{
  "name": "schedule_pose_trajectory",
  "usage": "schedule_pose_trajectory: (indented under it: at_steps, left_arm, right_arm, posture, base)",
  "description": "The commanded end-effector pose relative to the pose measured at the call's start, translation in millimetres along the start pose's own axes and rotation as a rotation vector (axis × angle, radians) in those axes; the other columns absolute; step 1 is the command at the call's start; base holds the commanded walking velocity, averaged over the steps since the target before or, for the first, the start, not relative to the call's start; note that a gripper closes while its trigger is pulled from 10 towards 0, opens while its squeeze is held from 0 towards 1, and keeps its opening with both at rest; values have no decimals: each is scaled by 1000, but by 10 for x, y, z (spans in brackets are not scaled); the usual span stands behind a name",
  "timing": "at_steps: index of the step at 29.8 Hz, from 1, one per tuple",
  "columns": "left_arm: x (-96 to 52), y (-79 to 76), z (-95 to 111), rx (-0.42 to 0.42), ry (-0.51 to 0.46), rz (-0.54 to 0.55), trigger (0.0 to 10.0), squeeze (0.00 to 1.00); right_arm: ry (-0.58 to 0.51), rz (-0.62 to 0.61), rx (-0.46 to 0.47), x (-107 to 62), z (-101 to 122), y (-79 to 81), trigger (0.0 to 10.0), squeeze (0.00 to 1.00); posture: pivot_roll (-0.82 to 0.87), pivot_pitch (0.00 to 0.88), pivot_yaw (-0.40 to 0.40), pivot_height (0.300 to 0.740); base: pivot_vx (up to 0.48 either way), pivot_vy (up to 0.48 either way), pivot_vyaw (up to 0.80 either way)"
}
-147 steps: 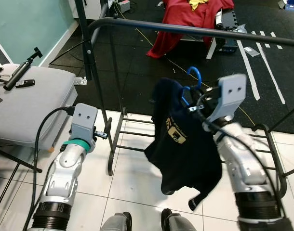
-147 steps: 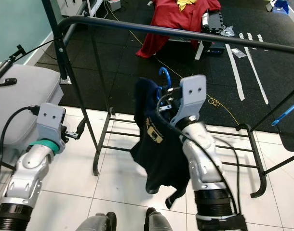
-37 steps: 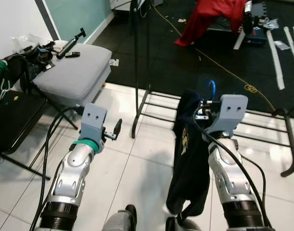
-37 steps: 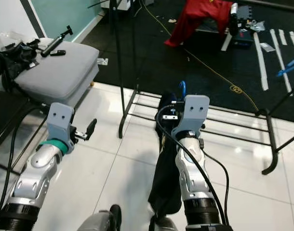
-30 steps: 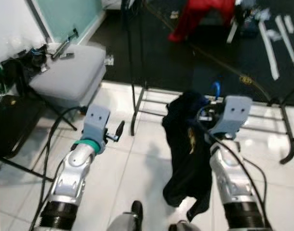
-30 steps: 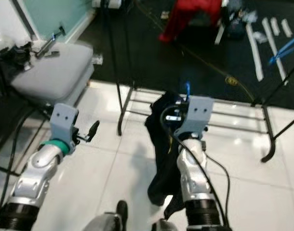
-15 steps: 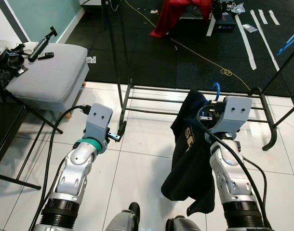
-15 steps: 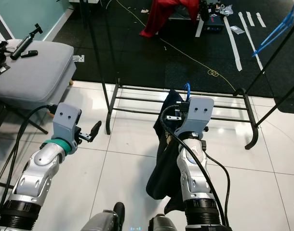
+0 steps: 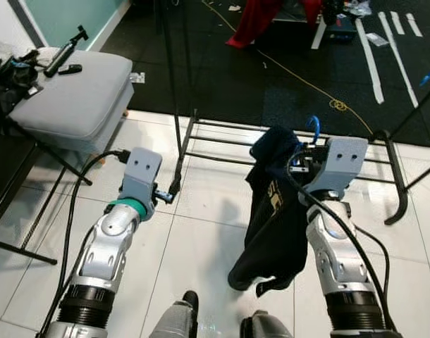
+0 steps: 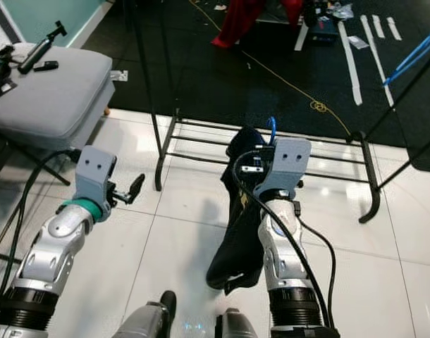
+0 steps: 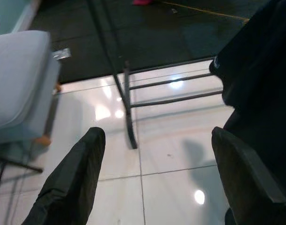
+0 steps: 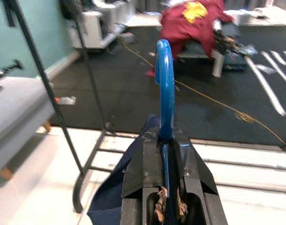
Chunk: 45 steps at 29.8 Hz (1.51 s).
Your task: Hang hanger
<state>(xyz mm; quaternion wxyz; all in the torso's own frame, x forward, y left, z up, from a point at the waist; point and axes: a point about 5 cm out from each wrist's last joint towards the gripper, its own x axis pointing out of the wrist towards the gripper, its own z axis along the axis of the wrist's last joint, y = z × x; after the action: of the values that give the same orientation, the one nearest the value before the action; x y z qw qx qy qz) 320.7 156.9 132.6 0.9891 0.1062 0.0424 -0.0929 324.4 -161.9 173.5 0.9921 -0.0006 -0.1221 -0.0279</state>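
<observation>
At frame centre-right, my right gripper [image 12: 167,152] clamped a curved blue hanger [image 12: 164,89] draped with limp dark cloth [image 9: 278,211]. My left gripper [image 11: 157,183] hung spread wide over glossy tiles [image 11: 166,154].

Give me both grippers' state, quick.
Left gripper: open, empty.
Right gripper: shut on the blue hanger carrying the dark shirt.

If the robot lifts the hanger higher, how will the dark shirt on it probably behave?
Probably floppy: the shirt hangs in loose folds below the right end effector. It likely swings, since only the hanger holds it. It looks light.
</observation>
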Motion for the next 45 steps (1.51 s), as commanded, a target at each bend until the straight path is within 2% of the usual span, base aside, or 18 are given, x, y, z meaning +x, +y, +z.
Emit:
schedule_pose_trajectory:
  at_steps: [1, 5, 11, 15, 21, 27, 33, 45]
  left_arm:
    - [-9, -31, -44, -23, 20, 2, 10000, 0]
    - [9, 1, -19, -26, 17, 18, 10000, 0]
    - [24, 34, -9, -17, 18, 28, 10000, 0]
    - [28, 59, -8, -15, 20, 41, 10000, 0]
    - [12, 61, -26, -15, 27, 53, 10000, 0]
    - [6, 64, -33, -18, 29, 55, 10000, 0]
    - [-3, 90, -47, -40, 34, 59, 10000, 0]
    - [15, 57, 12, -24, 11, 32, 10000, 0]
  right_arm:
    - [-45, 10, -14, 46, 126, -54, 10000, 0]
    - [-54, 77, -28, 128, 222, -60, 10000, 0]
    - [-47, 133, -45, 161, 251, -60, 10000, 0]
    - [29, 179, 2, 110, 112, 51, 10000, 0]
    - [54, 187, 33, 51, 31, 148, 10000, 0]
    - [60, 196, 38, 43, 23, 166, 10000, 0]
    - [81, 228, 48, -9, -30, 262, 10000, 0]
    - [80, 229, 42, -11, -23, 240, 10000, 0]
  posture:
    - [7, 120, 69, 740]
    - [6, 119, 71, 740]
    - [6, 119, 72, 740]
    - [10, 116, 70, 740]
    - [13, 113, 67, 740]
    - [13, 114, 69, 740]
    - [15, 102, 70, 740]
    - [14, 93, 72, 740]
  base:
    - [0, 0, 0]
    - [0, 0, 0]
    - [0, 0, 0]
    - [0, 0, 0]
    - [0, 0, 0]
    - [0, 0, 0]
    - [0, 460, 0]
    - [0, 40, 0]
